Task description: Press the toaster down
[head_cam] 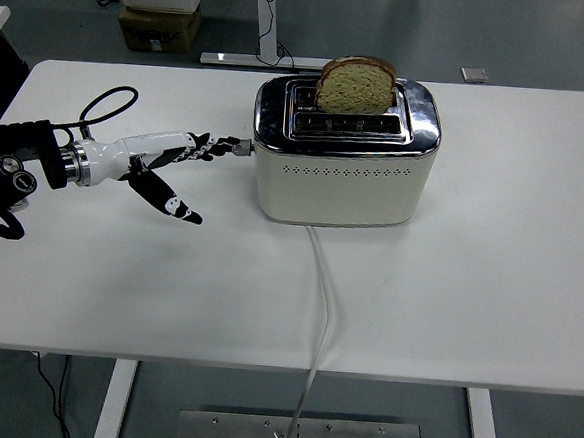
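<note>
Reaching with spread fingers, empty left robot hand (176, 161) seemingly touches toaster (343, 152) lever (242, 147); contact unclear.

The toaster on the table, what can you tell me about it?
The toaster is cream-coloured with a shiny metal top and two slots, standing upright at the table's middle rear. A slice of bread sticks up from the rear slot, not yet lowered. A white cord runs off the near edge. The left robot hand reaches its fingertips to the side lever.

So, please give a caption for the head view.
Left hand reaches fingertips to the toaster lever; bread slice stands raised.
</note>
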Action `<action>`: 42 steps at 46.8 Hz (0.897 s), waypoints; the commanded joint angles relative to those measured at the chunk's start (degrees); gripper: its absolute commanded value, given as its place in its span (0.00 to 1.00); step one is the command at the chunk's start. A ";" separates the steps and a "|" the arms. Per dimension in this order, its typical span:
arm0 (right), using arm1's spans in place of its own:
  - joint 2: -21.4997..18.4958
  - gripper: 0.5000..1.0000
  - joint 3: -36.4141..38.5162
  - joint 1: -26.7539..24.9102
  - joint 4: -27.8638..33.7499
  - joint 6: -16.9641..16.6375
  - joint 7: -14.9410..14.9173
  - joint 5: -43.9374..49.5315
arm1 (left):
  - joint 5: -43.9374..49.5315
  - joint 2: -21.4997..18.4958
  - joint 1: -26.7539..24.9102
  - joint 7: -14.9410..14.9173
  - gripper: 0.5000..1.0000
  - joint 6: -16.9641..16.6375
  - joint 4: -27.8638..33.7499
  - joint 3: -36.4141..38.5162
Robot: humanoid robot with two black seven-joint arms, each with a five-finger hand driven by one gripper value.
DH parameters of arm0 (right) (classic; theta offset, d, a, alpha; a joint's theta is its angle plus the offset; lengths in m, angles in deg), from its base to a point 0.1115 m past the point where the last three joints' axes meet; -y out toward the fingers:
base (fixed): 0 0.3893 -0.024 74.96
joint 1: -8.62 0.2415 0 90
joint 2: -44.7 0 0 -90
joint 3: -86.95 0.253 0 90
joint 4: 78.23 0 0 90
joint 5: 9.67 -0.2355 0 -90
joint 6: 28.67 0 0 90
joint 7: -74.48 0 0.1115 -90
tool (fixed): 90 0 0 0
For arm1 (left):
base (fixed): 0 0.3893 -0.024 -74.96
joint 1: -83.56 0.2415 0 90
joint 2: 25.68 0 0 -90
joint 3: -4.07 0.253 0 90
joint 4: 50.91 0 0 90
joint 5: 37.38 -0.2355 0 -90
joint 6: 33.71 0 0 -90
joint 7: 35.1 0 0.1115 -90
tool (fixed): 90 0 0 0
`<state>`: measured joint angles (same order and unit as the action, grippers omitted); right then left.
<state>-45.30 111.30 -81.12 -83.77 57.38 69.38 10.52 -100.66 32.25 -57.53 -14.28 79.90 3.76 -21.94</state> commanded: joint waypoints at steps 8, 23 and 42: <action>0.00 1.00 0.00 0.00 0.00 0.00 0.00 0.02 | 0.18 0.08 0.46 -0.25 1.00 0.03 0.00 0.00; 0.00 1.00 -0.09 0.00 0.00 0.00 0.00 -0.07 | 0.61 0.25 0.55 -0.25 1.00 0.03 -0.09 0.00; 0.00 1.00 0.00 0.00 0.00 0.00 0.00 -0.07 | 0.79 1.05 1.60 -1.04 1.00 0.03 -0.35 0.00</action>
<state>-45.30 111.28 -81.12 -83.77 57.38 69.38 10.46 -99.85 33.28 -56.03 -15.32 79.93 3.49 -21.94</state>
